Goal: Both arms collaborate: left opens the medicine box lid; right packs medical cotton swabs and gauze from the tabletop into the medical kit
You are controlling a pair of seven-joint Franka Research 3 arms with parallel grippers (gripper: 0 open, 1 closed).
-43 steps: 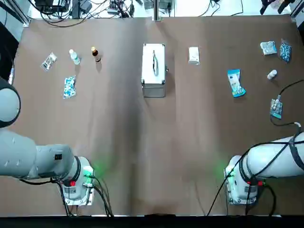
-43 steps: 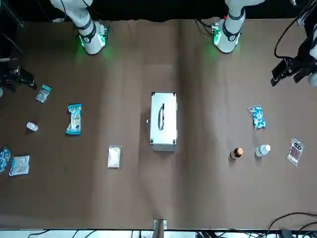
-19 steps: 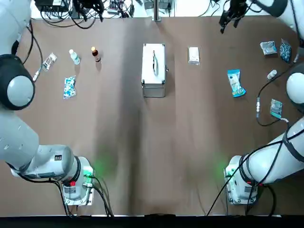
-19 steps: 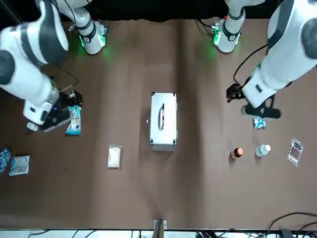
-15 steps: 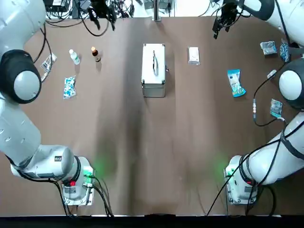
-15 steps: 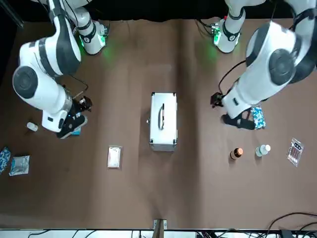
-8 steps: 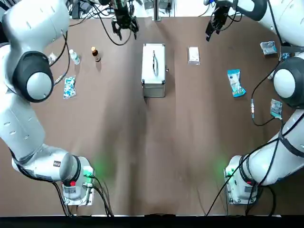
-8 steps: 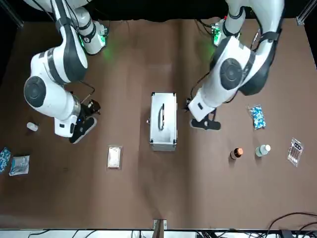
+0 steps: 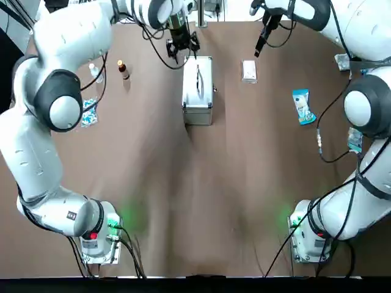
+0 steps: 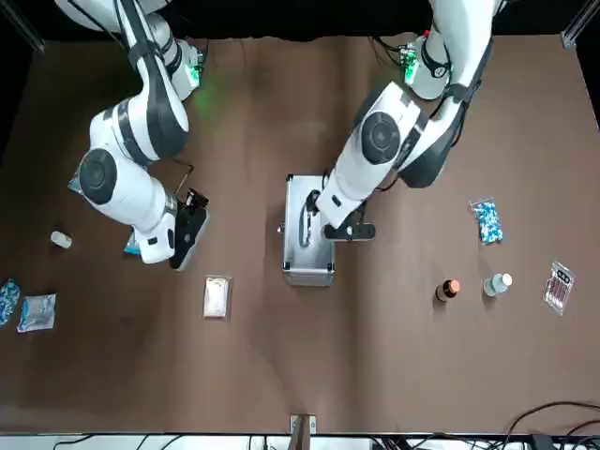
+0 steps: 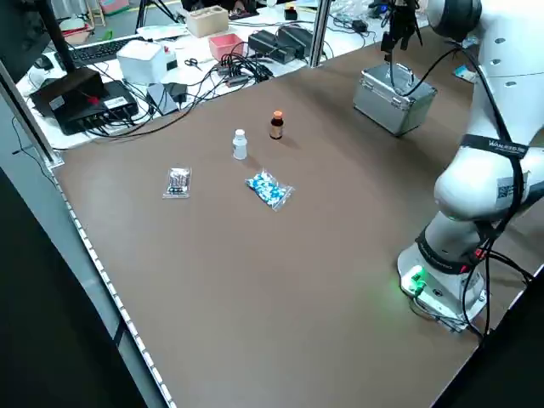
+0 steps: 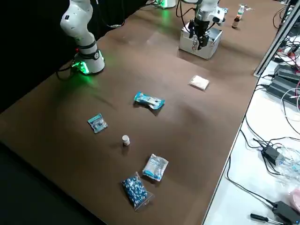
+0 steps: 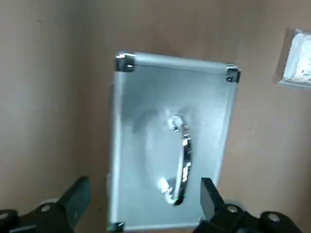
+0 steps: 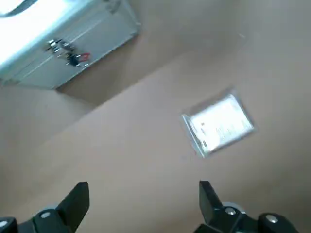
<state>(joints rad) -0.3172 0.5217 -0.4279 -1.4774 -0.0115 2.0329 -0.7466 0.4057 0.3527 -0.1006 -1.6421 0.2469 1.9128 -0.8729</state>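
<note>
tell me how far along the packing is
Nothing looks packed: the medical kit is closed, and the blue swab packet and white gauze packet lie on the tabletop.

In hand: the left gripper is open above the kit, apparently lining up for the lid; the right gripper is open and empty, above the table near the gauze.

Left: opening the lid, then packing both packets.

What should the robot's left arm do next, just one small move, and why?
Probably lower the left gripper toward the silver case and its latch: its open fingers hang above the case, and the lid is still shut, so the gauze can't go in.
</note>
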